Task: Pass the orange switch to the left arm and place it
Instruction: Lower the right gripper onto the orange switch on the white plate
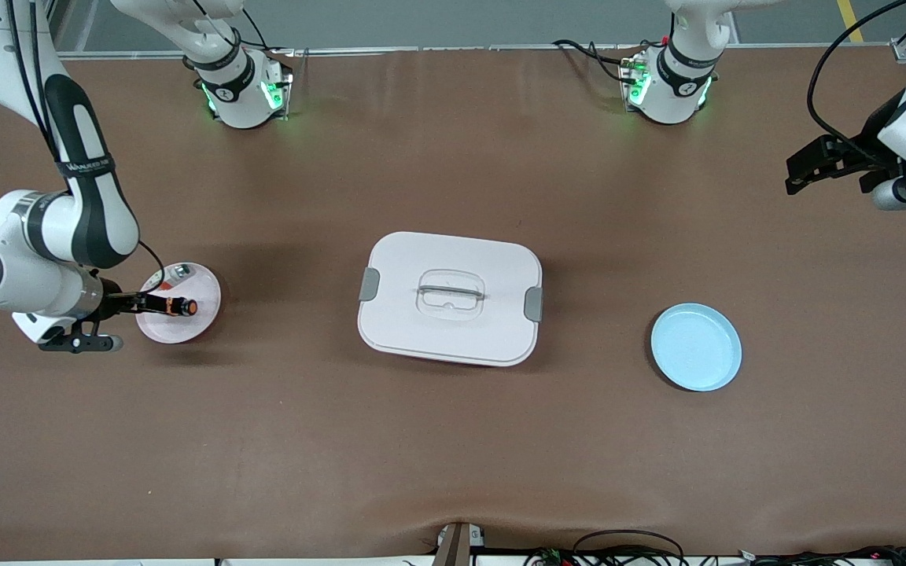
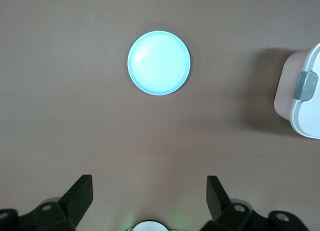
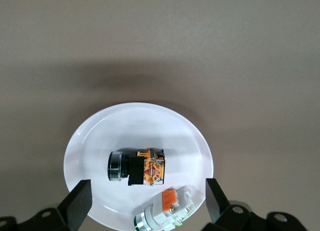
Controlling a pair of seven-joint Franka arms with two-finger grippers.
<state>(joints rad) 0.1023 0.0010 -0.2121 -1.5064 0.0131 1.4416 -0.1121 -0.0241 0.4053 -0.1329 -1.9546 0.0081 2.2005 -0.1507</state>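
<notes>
Right gripper (image 1: pixel 150 303), fingers spread, hovers over the pink plate (image 1: pixel 201 314) at the right arm's end of the bench (image 1: pixel 453 440), apart from the orange switch (image 3: pixel 137 167) lying on its side in that plate beside a silvery-clear part (image 3: pixel 162 211); we judge it is lined up for the pick. Toward the left arm's end from the box (image 1: pixel 450 299), the blue plate (image 1: pixel 695 347) sits empty, likely the goal. Over that end the left gripper (image 2: pixel 149 191) waits spread. We can't read the small lettering on the right arm.

Orange switch (image 3: pixel 136 167) lies sideways on a white plate (image 3: pixel 95 136); white box (image 1: pixel 450 298) (lid latched) mid-table
</notes>
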